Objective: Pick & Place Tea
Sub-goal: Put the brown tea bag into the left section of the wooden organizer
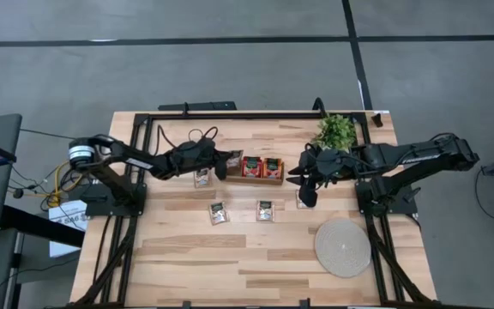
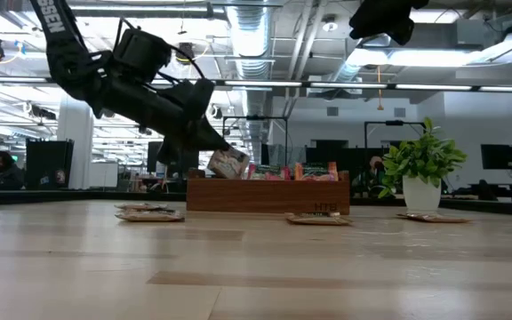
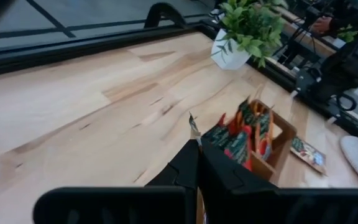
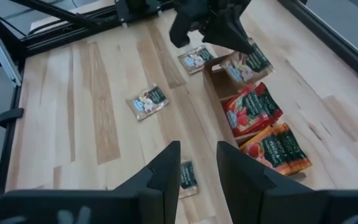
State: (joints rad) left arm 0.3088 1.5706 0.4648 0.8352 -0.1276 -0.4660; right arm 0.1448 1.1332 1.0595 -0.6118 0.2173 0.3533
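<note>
Bare table point(image 2: 256, 267) fills the low view's foreground; nothing there to snag. Behind it, mid-frame, the wooden box point(image 2: 268, 194) stands with red sachets point(image 2: 278, 172) upright inside. Left gripper point(image 2: 220, 151) comes in from the upper left, fingers pressed together on a pale sachet point(image 2: 229, 163), tilted over the box's left end — probably so it drops in edge-first beside the filed ones. In the high view the box point(image 1: 255, 169) sits centre-top of the table. Three loose sachets point(image 1: 219, 213) lie flat just below it, one more point(image 1: 202, 178) at its left, all apart. Right gripper point(image 1: 307, 196) hangs right of the box, fingers spread, empty, near the plant point(image 1: 335, 130). Mat point(image 1: 342, 246) sits lower right, well apart. Open room lower left and centre.
</note>
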